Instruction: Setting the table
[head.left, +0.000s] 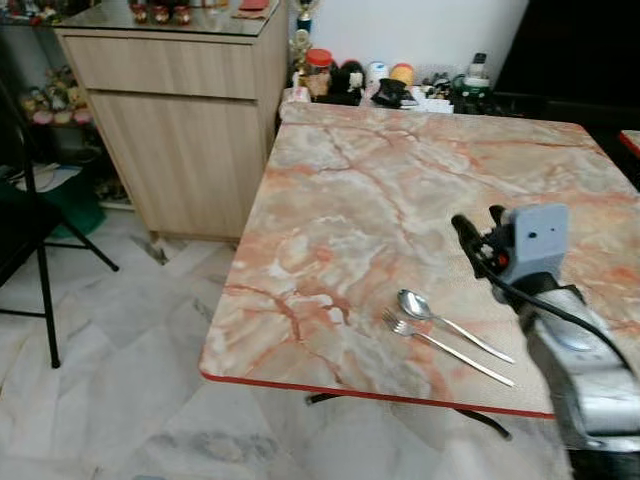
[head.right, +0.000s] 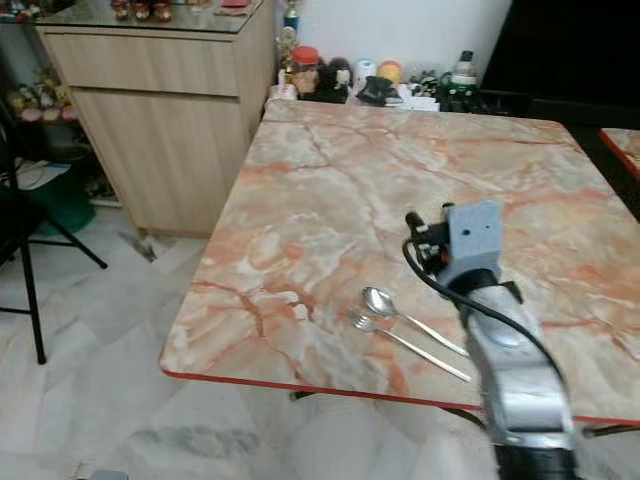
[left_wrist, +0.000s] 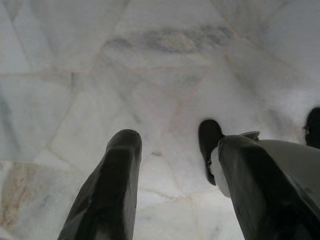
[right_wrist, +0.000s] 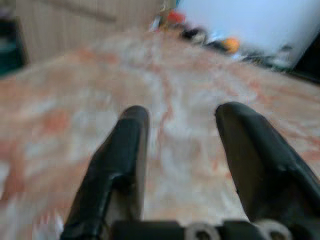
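The right gripper is raised above the marble-patterned table, its two black fingers spread apart with nothing between them, pointing across the tabletop toward the far wall. Seen from the head camera, the silver right arm reaches in from the robot's right and the gripper hangs over the near right part of the table. Just beside it, toward the robot's left and nearer the front edge, lie a spoon and a fork. They rest side by side, close but apparently not touching, bowl and tines pointing left, handles angled toward the arm, with the fork nearer the table's red-trimmed front edge. The left gripper hangs down beside the robot over pale marble floor tiles, its fingers also apart and empty. At the far end of the table sits a cluster of jars and bottles, and a wooden cabinet stands to the left. The main risk, as a judgement: the cutlery is thin, flat and smooth, so a low sideways approach could push it off the nearby front edge instead of grasping it.
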